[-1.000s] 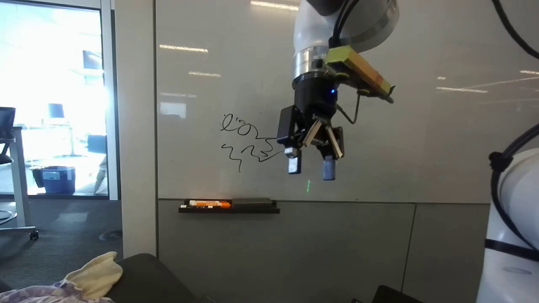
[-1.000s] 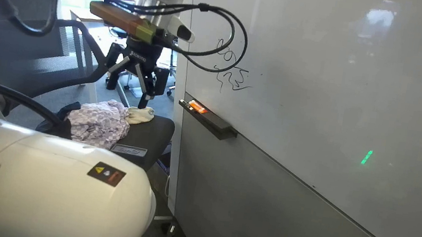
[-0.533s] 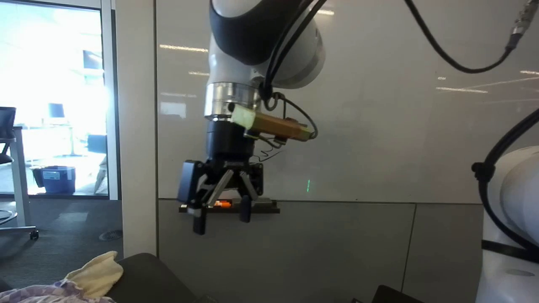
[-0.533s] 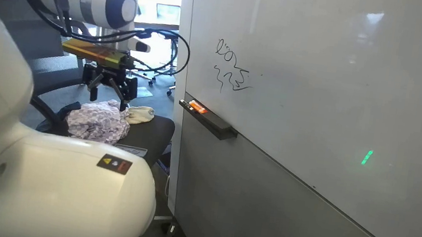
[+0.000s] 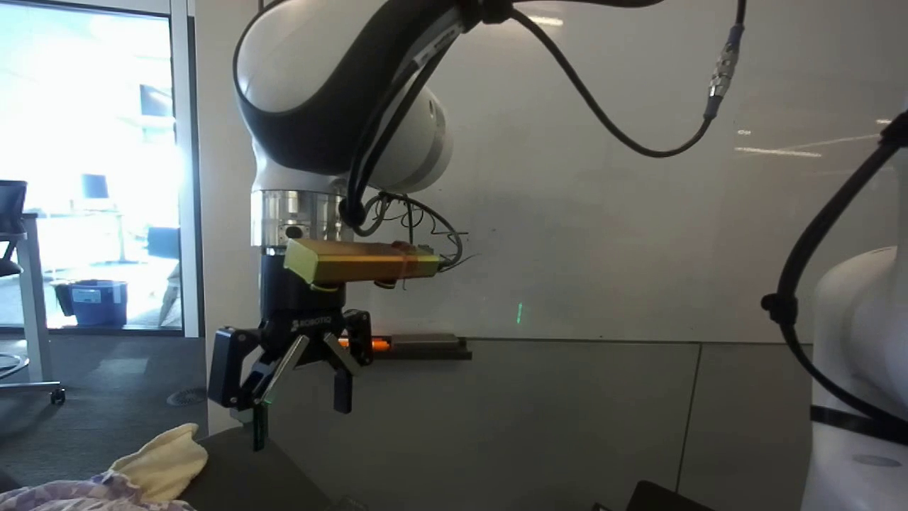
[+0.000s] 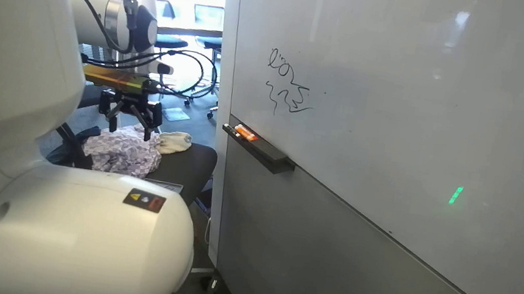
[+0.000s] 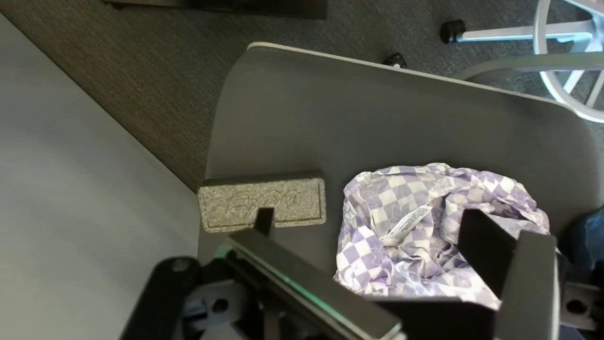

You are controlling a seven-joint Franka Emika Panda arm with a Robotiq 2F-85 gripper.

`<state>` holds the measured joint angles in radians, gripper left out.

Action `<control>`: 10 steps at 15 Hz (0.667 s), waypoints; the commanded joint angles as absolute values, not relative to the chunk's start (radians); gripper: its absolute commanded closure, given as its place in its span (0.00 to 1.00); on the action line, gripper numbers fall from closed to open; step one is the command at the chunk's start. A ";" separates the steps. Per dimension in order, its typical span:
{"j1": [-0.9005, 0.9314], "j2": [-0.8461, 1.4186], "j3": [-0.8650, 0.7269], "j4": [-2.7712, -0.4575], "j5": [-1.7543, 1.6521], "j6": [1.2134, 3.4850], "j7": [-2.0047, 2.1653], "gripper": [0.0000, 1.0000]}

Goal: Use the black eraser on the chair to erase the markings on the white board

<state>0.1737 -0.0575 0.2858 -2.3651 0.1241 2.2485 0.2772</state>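
The black eraser lies flat on the chair's dark seat. It looks grey-brown with engraved lettering in the wrist view. In an exterior view the eraser is mostly hidden behind my arm. My gripper is open and empty, above the chair. In the wrist view one finger of my gripper overlaps the eraser's lower edge, the other stands over cloth. The markings are dark loops and zigzags on the white board. In an exterior view my wrist and cable partly cover the markings.
A purple-and-white checkered cloth heap lies on the seat beside the eraser. A cream cloth lies with it. A black tray with an orange marker juts from the board. A grey panel stands close to the seat.
My gripper has moved away from the board's front, down and to the left in an exterior view, to above the chair. It stays open. The eraser, cloth and markings have not moved.
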 commanded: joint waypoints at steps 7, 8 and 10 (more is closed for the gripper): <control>0.207 0.118 0.232 -2.278 -0.026 2.395 0.823 0.00; 0.212 0.132 0.225 -2.276 -0.022 2.402 0.875 0.00; 0.226 0.158 0.211 -2.274 -0.019 2.407 0.985 0.00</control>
